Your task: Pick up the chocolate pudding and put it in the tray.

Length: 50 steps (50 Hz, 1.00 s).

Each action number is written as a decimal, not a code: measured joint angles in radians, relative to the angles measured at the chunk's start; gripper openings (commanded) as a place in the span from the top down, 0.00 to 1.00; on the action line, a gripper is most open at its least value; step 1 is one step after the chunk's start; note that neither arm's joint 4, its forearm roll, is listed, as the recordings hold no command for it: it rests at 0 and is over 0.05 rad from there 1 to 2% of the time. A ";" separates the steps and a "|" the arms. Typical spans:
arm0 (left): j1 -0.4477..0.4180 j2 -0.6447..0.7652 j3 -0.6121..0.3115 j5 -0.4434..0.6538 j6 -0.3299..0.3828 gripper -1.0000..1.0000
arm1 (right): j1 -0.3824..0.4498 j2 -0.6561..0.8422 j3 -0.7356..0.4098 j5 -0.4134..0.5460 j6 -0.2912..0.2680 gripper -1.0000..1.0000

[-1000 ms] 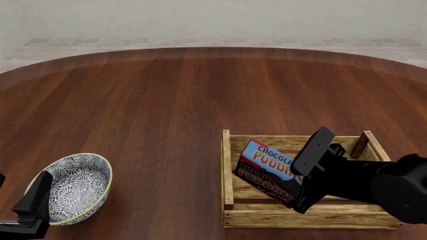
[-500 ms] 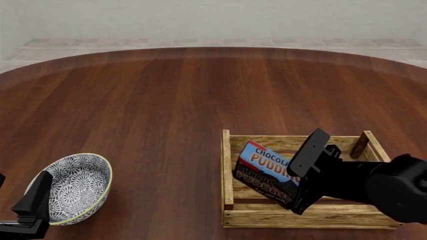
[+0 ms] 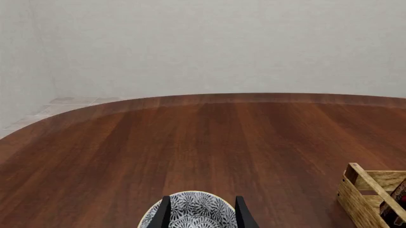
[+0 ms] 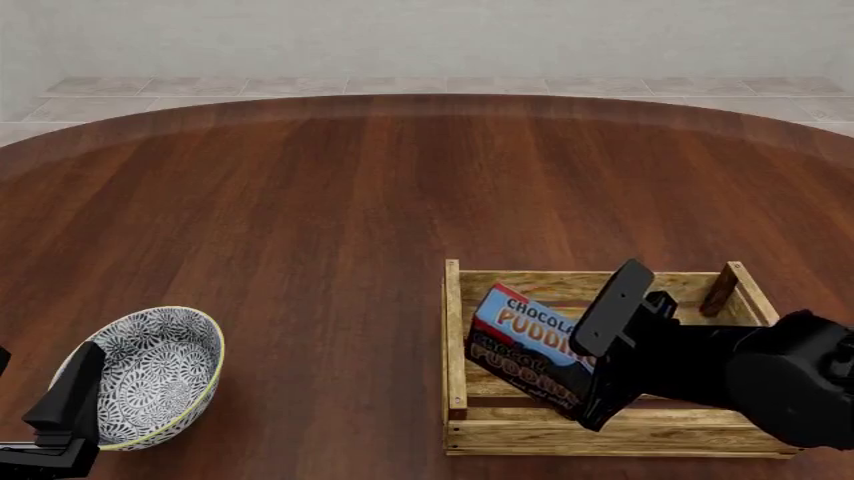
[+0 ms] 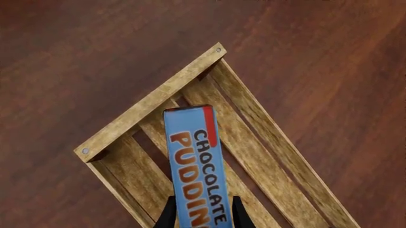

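The right gripper [image 5: 200,213] is clamped on the chocolate pudding [image 4: 530,345], its two fingers pressing the narrow sides of the carton. The carton is tilted inside the tray [image 4: 454,330], near its left wall. The left gripper [image 3: 200,212] holds nothing; its fingers stand apart above the patterned bowl [image 4: 158,372].

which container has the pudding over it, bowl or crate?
The wooden slat tray, front right. The right hand holds the chocolate pudding tilted over its slats. The patterned bowl, front left, holds nothing.
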<state>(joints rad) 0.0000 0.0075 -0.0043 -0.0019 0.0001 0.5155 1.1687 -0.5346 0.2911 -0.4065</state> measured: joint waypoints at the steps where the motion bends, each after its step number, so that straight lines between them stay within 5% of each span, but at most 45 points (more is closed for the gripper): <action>1: 0.000 0.000 0.000 0.000 0.000 0.00 | 0.000 0.001 0.000 -0.001 0.001 1.00; 16: 0.000 0.000 0.000 0.000 0.000 0.00 | -0.001 0.005 0.002 -0.014 0.002 1.00; 17: 0.000 0.000 0.000 0.000 0.000 0.00 | -0.003 0.006 0.002 -0.015 0.000 0.00; 50: 0.000 0.000 0.000 0.000 0.000 0.00 | -0.024 0.005 -0.045 0.013 0.010 0.00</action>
<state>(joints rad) 0.0000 0.0075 -0.0043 -0.0019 0.0001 0.4911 1.1735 -0.5801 0.3041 -0.3963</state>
